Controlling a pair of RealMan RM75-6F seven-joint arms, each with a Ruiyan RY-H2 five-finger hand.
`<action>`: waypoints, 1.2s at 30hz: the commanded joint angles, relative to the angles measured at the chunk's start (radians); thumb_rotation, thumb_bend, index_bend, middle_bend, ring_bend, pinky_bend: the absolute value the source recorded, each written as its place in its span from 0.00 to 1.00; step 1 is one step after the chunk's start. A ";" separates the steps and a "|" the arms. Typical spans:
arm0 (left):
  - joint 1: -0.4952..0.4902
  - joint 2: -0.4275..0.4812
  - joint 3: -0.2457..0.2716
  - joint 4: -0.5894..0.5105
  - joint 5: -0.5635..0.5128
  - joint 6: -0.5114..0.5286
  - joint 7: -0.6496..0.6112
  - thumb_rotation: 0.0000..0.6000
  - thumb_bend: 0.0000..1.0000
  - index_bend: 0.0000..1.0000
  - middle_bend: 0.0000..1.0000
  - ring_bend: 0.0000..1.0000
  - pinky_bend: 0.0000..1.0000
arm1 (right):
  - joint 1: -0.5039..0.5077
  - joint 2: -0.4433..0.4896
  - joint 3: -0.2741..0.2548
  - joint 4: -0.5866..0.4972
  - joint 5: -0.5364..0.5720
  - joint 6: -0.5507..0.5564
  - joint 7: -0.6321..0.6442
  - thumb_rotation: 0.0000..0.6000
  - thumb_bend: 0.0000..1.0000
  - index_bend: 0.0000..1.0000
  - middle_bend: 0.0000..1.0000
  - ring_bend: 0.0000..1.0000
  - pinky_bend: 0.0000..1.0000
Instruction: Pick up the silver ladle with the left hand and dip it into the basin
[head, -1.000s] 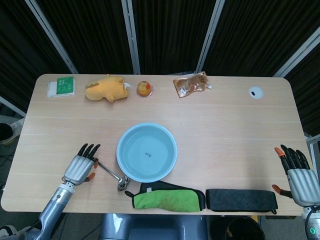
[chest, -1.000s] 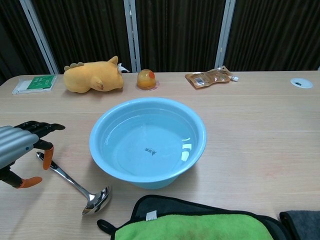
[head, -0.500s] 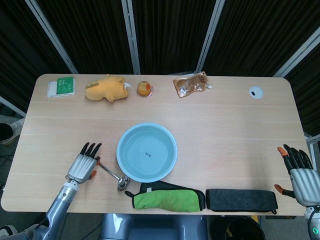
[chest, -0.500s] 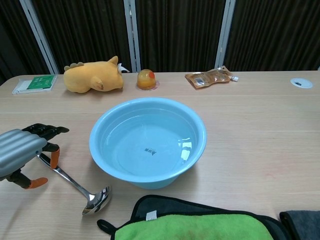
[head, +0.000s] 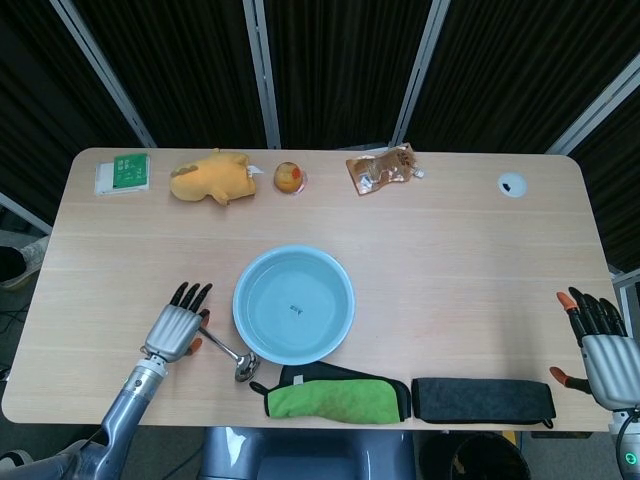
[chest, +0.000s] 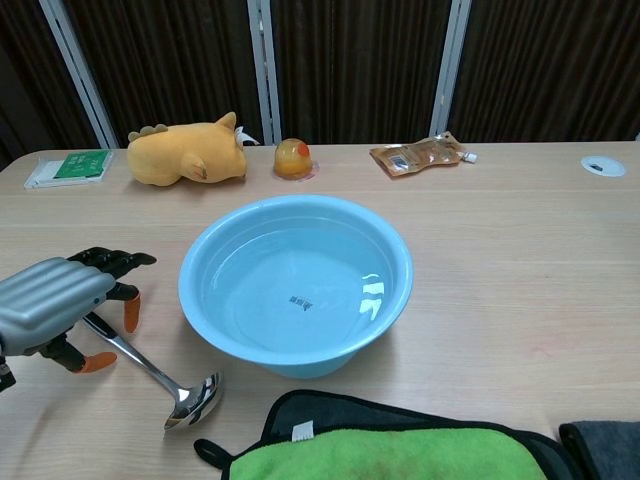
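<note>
The left hand (head: 178, 330) has slid toward the basin (head: 293, 305) over the past second and now hangs over the handle end of the ladle (head: 226, 351), fingers apart and stretched forward, holding nothing. In the chest view the hand (chest: 55, 305) has crept from the frame's left edge to cover the top of the handle, thumb and one orange-tipped finger straddling the shaft; whether any finger touches the metal cannot be told.

The ladle itself has not moved. It lies flat near the tabletop's front edge, left of centre, its bowl (chest: 196, 398) just beside the basin's near-left rim and just above the green cloth (head: 335, 396) in the head view. The basin sits mid-table, holding shallow water.

The right hand (head: 605, 350) idles at the tabletop's front right corner, fingers spread, empty, drifted slightly nearer the right edge than a second ago.

The approach looks nearly finished: the pickup is not yet made, and the next step is likely closing the fingers round the thin handle. A slim shaft flat on wood could slip or roll out of such a grasp.
</note>
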 joint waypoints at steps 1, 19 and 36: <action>-0.007 -0.011 -0.001 0.013 -0.006 -0.010 -0.004 1.00 0.26 0.45 0.00 0.00 0.00 | 0.001 0.001 0.001 0.001 0.002 -0.001 0.003 1.00 0.00 0.00 0.00 0.00 0.00; -0.030 -0.054 0.008 0.086 -0.030 -0.050 -0.018 1.00 0.42 0.58 0.00 0.00 0.00 | 0.006 0.001 0.014 0.008 0.032 -0.013 0.008 1.00 0.00 0.00 0.00 0.00 0.00; 0.047 0.123 0.093 -0.169 0.104 0.151 -0.056 1.00 0.56 0.65 0.00 0.00 0.00 | 0.007 -0.007 0.006 0.000 0.017 -0.009 -0.021 1.00 0.00 0.00 0.00 0.00 0.00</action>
